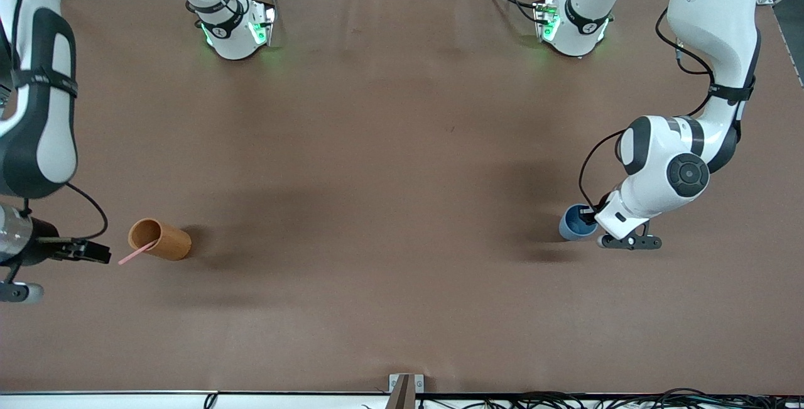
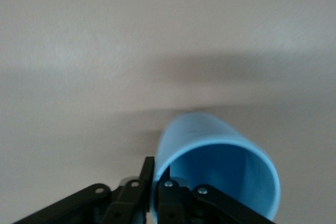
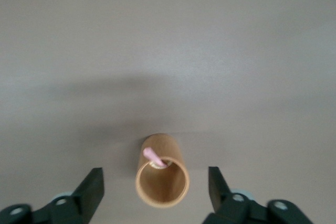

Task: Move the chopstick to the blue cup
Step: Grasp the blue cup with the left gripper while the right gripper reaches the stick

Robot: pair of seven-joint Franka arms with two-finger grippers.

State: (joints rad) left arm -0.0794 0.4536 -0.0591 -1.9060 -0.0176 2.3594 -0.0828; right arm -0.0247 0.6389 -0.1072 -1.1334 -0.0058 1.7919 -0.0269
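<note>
The pink chopstick (image 1: 137, 252) (image 3: 154, 157) leans out of the mouth of an orange-brown cup (image 1: 162, 240) (image 3: 162, 179) at the right arm's end of the table. My right gripper (image 1: 103, 252) (image 3: 156, 174) is over that cup, open, with one finger on each side of it and touching nothing. At the left arm's end stands the blue cup (image 1: 571, 223) (image 2: 226, 169). My left gripper (image 1: 592, 214) (image 2: 156, 163) is shut on its rim, one finger inside the wall and one outside.
The brown table mat (image 1: 389, 176) stretches between the two cups. The arms' bases (image 1: 235, 29) (image 1: 573, 22) stand along the edge farthest from the front camera. Cables (image 1: 597, 399) run along the nearest edge.
</note>
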